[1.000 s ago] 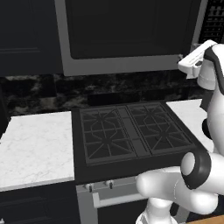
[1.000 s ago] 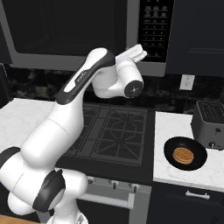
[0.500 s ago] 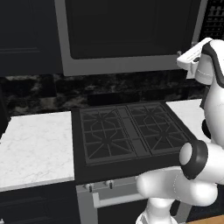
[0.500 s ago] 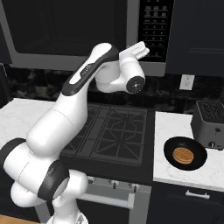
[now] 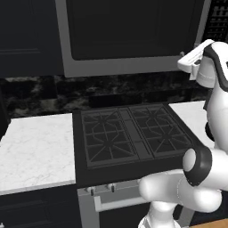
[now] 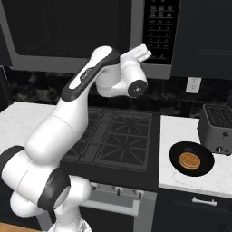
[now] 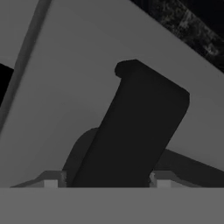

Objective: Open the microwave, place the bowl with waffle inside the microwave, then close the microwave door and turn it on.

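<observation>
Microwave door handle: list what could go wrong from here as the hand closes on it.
1. In the hand view the black bar handle sits between the fingers near its end, at a slant; the grip may slip off when pulling.
2. The hand is raised against the microwave door frame beside the keypad panel; a skewed pull could scrape it.
3. The bowl with the waffle sits on the counter close to the toaster, leaving little room for a later pickup.
</observation>
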### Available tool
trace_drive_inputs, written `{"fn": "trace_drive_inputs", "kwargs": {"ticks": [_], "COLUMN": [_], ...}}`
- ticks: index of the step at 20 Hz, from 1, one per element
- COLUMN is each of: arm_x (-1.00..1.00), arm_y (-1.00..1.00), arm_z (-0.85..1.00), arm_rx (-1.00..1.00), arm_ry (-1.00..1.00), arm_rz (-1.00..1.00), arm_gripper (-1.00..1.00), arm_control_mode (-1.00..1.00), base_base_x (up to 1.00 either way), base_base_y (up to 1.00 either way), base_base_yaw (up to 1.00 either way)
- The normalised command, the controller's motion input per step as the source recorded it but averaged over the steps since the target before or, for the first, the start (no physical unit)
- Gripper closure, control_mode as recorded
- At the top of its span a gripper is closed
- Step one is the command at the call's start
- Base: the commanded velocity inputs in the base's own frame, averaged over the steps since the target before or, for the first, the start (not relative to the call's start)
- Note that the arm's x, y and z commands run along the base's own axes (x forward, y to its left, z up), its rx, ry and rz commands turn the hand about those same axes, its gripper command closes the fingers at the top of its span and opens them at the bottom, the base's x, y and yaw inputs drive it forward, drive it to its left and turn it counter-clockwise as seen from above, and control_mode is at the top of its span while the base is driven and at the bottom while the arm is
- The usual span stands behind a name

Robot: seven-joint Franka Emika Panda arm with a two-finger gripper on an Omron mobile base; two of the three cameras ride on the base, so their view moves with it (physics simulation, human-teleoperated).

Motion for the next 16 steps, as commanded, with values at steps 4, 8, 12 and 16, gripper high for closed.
{"fn": "trace_drive_inputs", "kwargs": {"ticks": [4, 8, 12, 16], "arm_x": [-0.64, -1.0, -1.0, -1.0], "arm_y": [0.55, 0.26, 0.12, 0.28], "arm_z": [-0.09, -0.3, -0.5, -0.76], "arm_rx": [-0.06, -0.12, -0.22, -0.33], "arm_ry": [0.05, 0.01, 0.0, 0.0], "arm_rz": [0.15, 0.29, 0.33, 0.29], "arm_gripper": [1.0, 1.0, 1.0, 1.0], "arm_control_mode": [-1.0, -1.0, -1.0, -1.0], "base_base_x": [0.0, 0.0, 0.0, 0.0], "base_base_y": [0.0, 0.0, 0.0, 0.0], "base_base_yaw": [0.0, 0.0, 0.0, 0.0]}}
